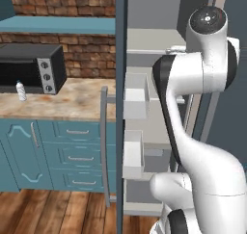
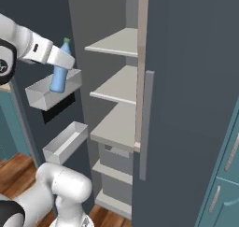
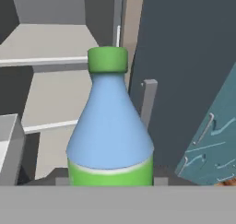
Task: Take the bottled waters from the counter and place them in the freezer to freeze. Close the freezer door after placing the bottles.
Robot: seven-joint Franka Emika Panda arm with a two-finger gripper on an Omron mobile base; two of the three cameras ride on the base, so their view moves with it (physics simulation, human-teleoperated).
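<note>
Gripper point(image 2: 59, 62) is clamped on the blue bottle point(image 2: 59, 68), held upright with green cap up, in front of the open freezer point(image 2: 116, 86), out in front and to the right of the upper door bin point(image 2: 49, 93) on the freezer door point(image 1: 120, 108). In the hand view the blue bottle's neck and cap fill the centre with the grey shelves point(image 3: 50, 61) beyond. The clear bottle point(image 1: 20, 91) is on the counter point(image 1: 72, 103), next to the toaster oven point(image 1: 31, 69), so roughly half the job remains.

Risks from here:
- Bottle base seems to hang close to the bin's front wall; depth is hard to judge from this angle. A straight push toward the shelves could catch that wall and twist the bottle in the grip
- Releasing before the base sits flat on a shelf risks it tipping and rolling out
- Elbow sits close by the door; a wide swing could nudge it partly shut on the arm
</note>
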